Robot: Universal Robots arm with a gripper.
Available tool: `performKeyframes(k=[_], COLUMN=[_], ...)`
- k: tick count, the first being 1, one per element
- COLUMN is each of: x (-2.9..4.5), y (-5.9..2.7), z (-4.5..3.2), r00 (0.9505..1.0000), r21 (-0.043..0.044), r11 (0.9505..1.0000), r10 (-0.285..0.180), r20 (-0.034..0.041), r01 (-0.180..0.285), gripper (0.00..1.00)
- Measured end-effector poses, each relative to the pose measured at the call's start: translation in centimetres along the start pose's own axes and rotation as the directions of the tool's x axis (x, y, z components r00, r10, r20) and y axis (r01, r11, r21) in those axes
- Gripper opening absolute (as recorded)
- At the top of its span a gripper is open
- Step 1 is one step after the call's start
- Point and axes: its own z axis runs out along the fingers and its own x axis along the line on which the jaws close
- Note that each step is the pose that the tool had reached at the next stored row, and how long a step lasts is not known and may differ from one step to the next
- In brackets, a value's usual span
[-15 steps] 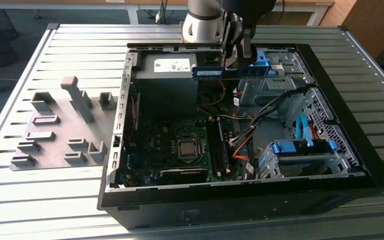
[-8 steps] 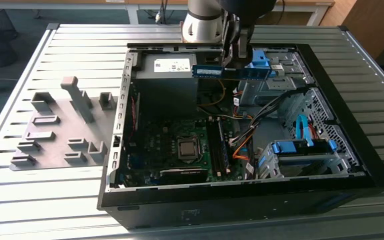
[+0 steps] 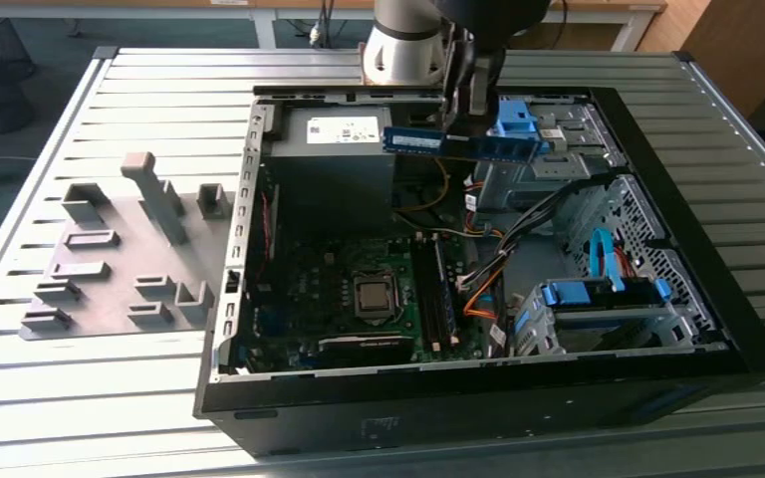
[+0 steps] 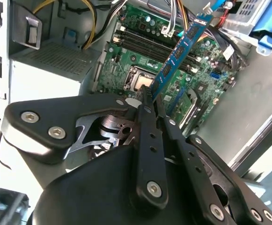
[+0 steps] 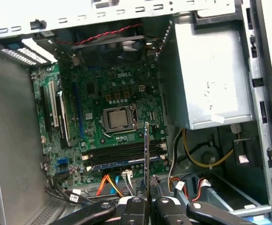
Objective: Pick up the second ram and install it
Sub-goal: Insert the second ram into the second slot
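Note:
The second ram (image 3: 462, 144) is a long blue board with black chips. It hangs level above the back of the open computer case (image 3: 701, 329), and my gripper (image 3: 466, 132) is shut on its middle from above. In the second wrist view the ram (image 4: 182, 47) sticks out past the gripper (image 4: 150, 96) over the motherboard (image 4: 126, 70). In the first wrist view the ram (image 5: 146, 159) appears edge-on, held by the gripper (image 5: 146, 202) above the long memory slots (image 5: 121, 154) beside the processor socket (image 5: 118, 118).
A silver power supply (image 3: 336, 149) sits inside the case left of the ram in the exterior view. Drive bays with blue clips (image 3: 596, 294) and orange cables (image 3: 482, 299) fill the case's side on the exterior view's right. A grey fixture plate with blocks (image 3: 117, 269) lies on the slatted table at the exterior view's left.

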Motion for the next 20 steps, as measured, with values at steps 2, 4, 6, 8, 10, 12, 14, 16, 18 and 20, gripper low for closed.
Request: performKeyframes(k=[2,4,6,8,10,12,14,16,18,20], x=[0.0,0.0,0.0,0.0,0.0,0.0,0.0,0.0,0.0,0.0], y=[0.0,0.0,0.0,0.0,0.0,0.0,0.0,0.0,0.0,0.0], z=[0.0,0.0,0.0,0.01,0.01,0.02,0.02,0.02,0.02,0.02], r00=[0.9997,0.9988,0.9974,0.9957,0.9936,0.9912,0.9885,0.9855,0.9823,0.9789], r21=[0.0006,0.0011,0.0015,0.0019,0.0024,0.0027,0.0031,0.0034,0.0038,0.0041], r11=[0.9997,0.9988,0.9974,0.9957,0.9936,0.9912,0.9885,0.9855,0.9823,0.9789], r10=[0.026,0.05,0.072,0.093,0.113,0.132,0.151,0.17,0.187,0.204], r20=[0.0004,0.0006,0.0009,0.0014,0.0017,0.0019,0.0022,0.0025,0.0028,0.0031], r01=[-0.026,-0.05,-0.072,-0.093,-0.113,-0.132,-0.151,-0.17,-0.187,-0.205], gripper=[0.14,0.14,0.14,0.14,0.14,0.14,0.14,0.14,0.14,0.14])
